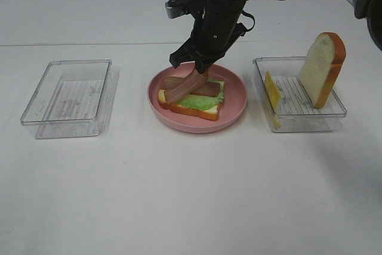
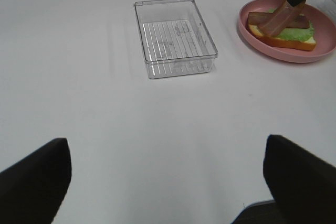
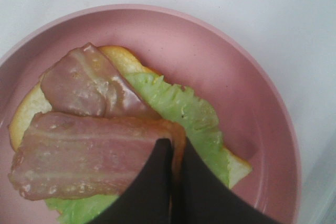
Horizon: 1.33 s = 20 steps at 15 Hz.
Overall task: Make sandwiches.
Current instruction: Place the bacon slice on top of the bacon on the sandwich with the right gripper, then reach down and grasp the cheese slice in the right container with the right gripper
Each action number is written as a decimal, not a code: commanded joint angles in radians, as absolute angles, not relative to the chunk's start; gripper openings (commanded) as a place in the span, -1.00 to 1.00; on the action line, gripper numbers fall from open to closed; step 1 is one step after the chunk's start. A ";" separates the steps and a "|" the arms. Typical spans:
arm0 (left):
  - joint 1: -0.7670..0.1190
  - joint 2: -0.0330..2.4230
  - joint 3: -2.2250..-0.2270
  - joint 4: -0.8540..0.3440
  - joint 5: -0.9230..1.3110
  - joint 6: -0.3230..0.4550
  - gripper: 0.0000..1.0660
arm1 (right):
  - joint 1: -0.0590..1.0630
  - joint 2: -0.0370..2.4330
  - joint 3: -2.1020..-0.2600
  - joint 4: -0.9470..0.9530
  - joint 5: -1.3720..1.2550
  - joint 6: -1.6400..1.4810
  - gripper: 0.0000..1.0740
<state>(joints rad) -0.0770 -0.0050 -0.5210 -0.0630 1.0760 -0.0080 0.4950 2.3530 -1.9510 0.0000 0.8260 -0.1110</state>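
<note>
Right claw [image 1: 199, 71] clamped on bacon strip [image 1: 184, 87], sandwich [image 1: 202, 103] just beneath, on pink plate [image 1: 236, 96]

The plate [image 1: 236, 103] sits on the counter [image 1: 191, 195] between the left tray [image 1: 68, 94] and the right tray [image 1: 293, 98]. The sandwich [image 1: 197, 103] lies on the plate, a bacon strip [image 1: 185, 88] slanting across its top. A bread slice [image 1: 322, 67] and a cheese slice [image 1: 271, 91] stand in the right tray.

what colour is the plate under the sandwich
Pink, plain with no pattern. The plate shows best in the exterior high view.
</note>
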 commanded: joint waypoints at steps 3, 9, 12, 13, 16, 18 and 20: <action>-0.076 -0.022 -0.519 -0.060 1.074 -0.010 0.71 | 0.493 2.366 -1.957 0.038 0.827 -0.104 -0.75; -0.076 -0.022 -0.519 -0.060 1.074 -0.010 0.71 | 0.494 2.345 -1.958 -0.045 0.868 -0.104 0.84; -0.076 -0.022 -0.519 -0.060 1.074 -0.010 0.71 | 0.494 2.247 -1.958 -0.084 0.949 -0.102 0.84; -0.076 -0.022 -0.519 -0.060 1.074 -0.010 0.71 | 0.494 2.229 -1.958 -0.098 0.964 -0.100 0.84; -0.076 -0.022 -0.519 -0.060 1.074 -0.010 0.71 | 0.482 2.142 -1.958 -0.148 1.080 -0.063 0.84; -0.076 -0.022 -0.519 -0.060 1.074 -0.010 0.71 | 0.459 2.136 -1.958 -0.156 1.152 -0.045 0.84; -0.076 -0.022 -0.519 -0.060 1.074 -0.010 0.71 | 0.409 2.140 -1.955 -0.169 1.278 0.000 0.84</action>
